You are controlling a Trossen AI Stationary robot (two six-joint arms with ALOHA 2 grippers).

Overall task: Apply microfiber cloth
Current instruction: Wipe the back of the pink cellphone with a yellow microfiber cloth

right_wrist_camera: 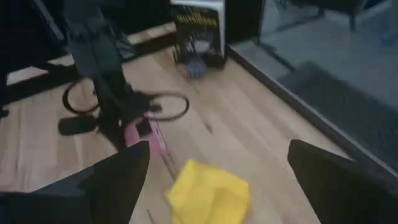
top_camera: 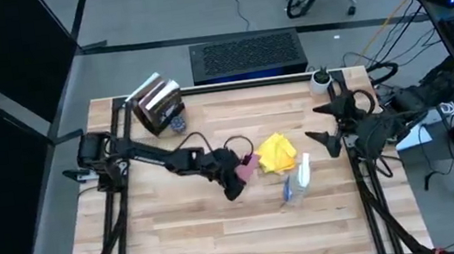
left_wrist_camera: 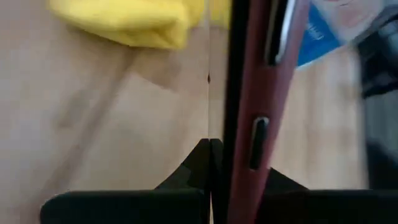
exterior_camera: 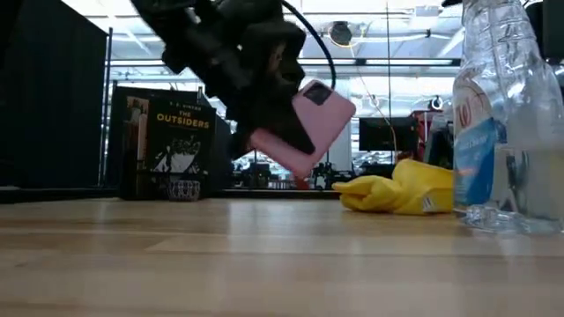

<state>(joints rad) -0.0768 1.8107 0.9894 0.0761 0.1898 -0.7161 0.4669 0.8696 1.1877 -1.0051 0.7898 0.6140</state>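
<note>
Left hand (top_camera: 235, 178) clamped on pink phone (exterior_camera: 304, 132), held tilted clear above the table (top_camera: 222, 232). Yellow cloth (top_camera: 277, 153) lies bunched on the table just beside the phone (not touching, as far as visible). Spray bottle (top_camera: 297, 182) beside cloth. Right hand (top_camera: 320, 124) waits at table edge, fingers apart.

High cam looks straight down on whole bench (top_camera: 222, 232). Low cam sits at bench level, v. close. Both show cloth (top_camera: 277, 153), bottle (top_camera: 297, 182).
</note>
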